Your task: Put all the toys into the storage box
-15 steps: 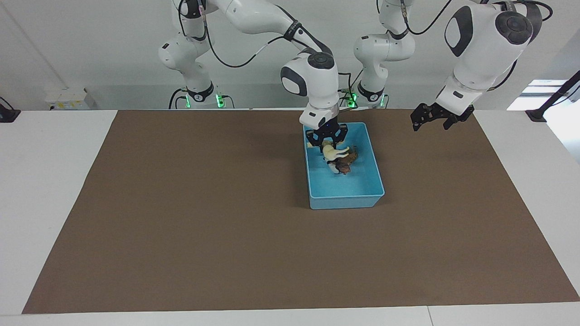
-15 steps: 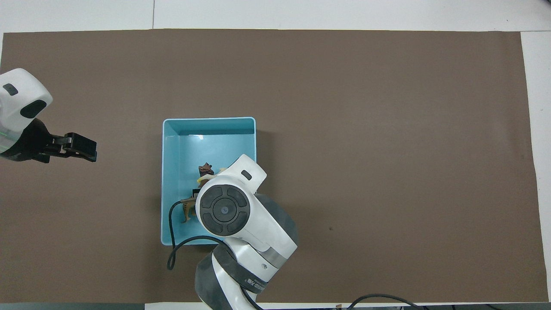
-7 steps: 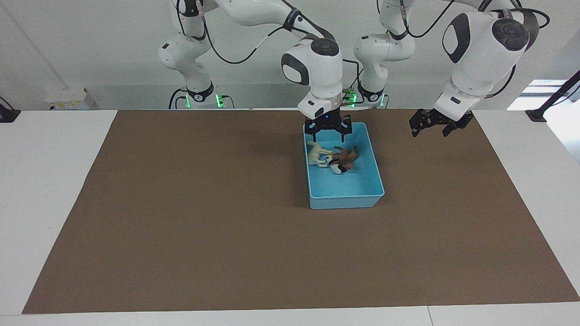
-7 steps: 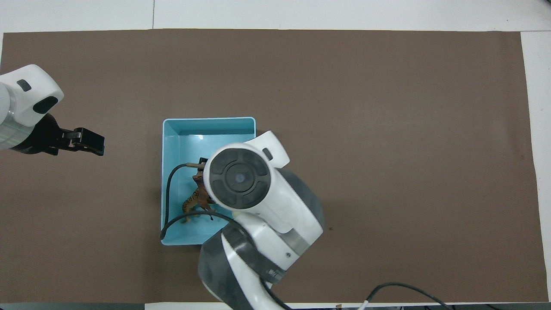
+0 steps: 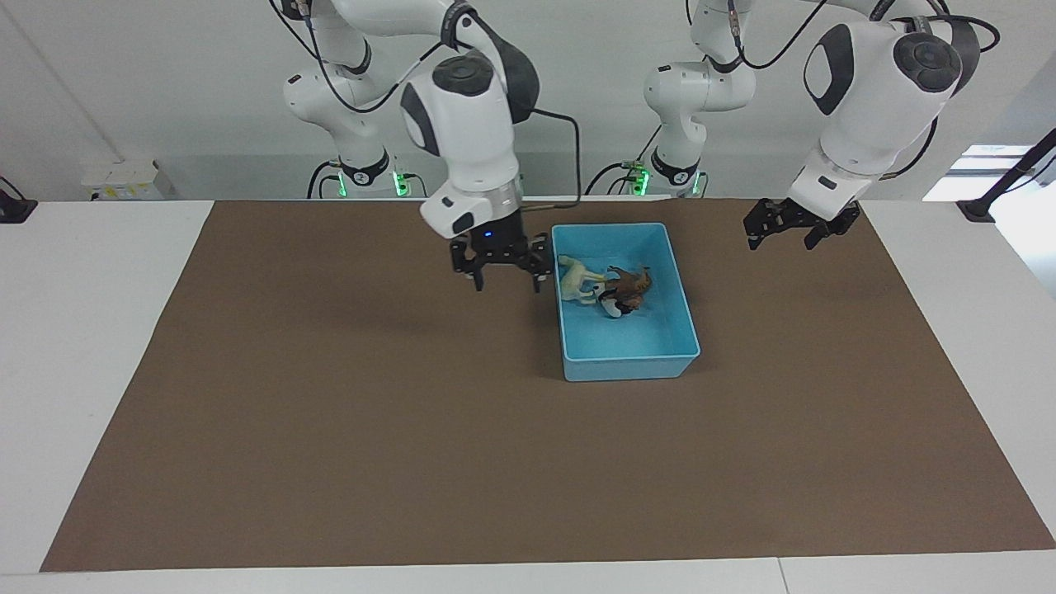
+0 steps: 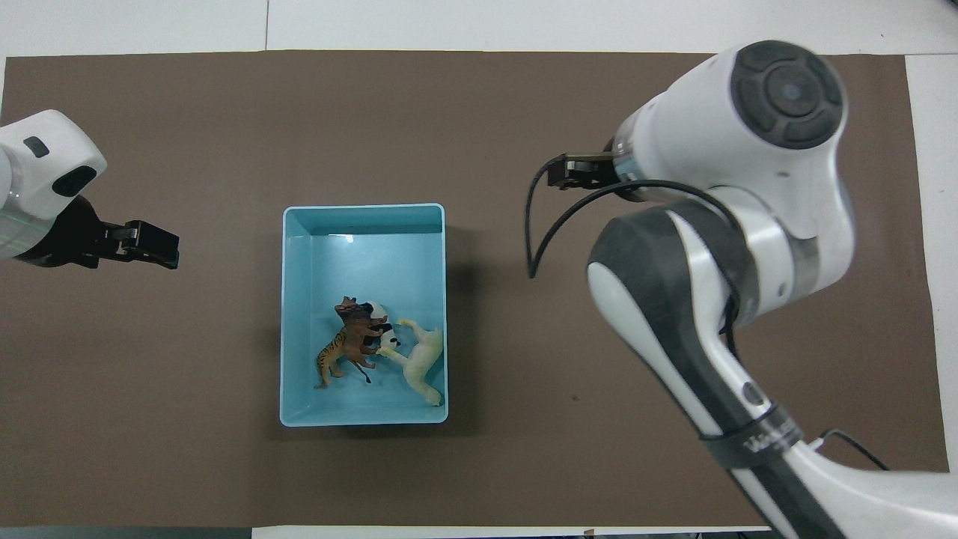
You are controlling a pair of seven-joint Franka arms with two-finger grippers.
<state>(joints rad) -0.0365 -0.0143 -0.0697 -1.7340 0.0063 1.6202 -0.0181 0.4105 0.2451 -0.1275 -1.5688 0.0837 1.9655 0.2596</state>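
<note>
Two hands are in view, both raised over the brown mat and both empty. The right hand hangs beside the storage box, over the mat toward the right arm's end of the desk; its fingers point down and stand spread apart. In the overhead view the right arm's wrist hides part of this hand. The left hand hovers over the mat toward the left arm's end of the desk, well apart from the box; its fingers are spread apart.

The light blue storage box rests on the mat between the two hands. All four toys lie inside it, clustered in the half nearer to the robots:
- cream-white horse, against the wall toward the right arm's end;
- black-and-white panda, touching the horse;
- brown lion, touching the panda;
- orange striped tiger, beside the lion.

Lettering on the right arm's link cannot be read.
</note>
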